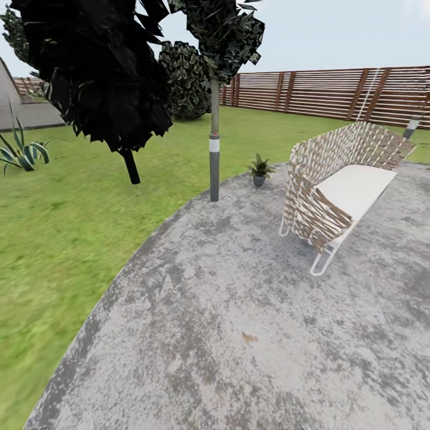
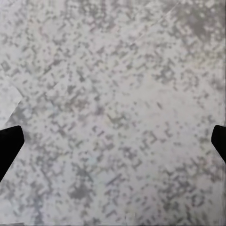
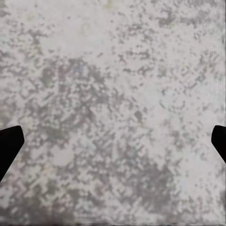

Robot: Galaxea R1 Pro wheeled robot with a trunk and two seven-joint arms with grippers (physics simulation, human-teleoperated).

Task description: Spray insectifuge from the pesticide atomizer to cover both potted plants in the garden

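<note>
- Head view: you face a round mottled grey patio (image 1: 251, 334) ringed by green lawn (image 1: 65, 239); one potted plant (image 1: 260, 169) stands at the patio's far edge, just beside a grey lamp post (image 1: 214, 149) and near a woven bench with a white cushion (image 1: 340, 191); a dark-leaved tree (image 1: 101, 71) hangs over the lawn, a striped agave clump (image 1: 21, 152) sits at the far side of the grass, and a brown slatted fence (image 1: 334, 92) closes the background
- Left wrist view: your left jaws (image 2: 113, 141) stand wide apart, a dark fingertip (image 2: 9, 146) at each edge of the picture; nothing lies between them, and mottled grey paving (image 2: 113, 94) lies beyond them
- Right wrist view: your right jaws (image 3: 113, 141) are spread just as wide, dark fingertips (image 3: 9, 146) at both edges, nothing held; beyond them lies blotchy grey paving (image 3: 117, 84), darker in patches
- The potted plant is well apart from both sets of jaws, far ahead across the patio
</note>
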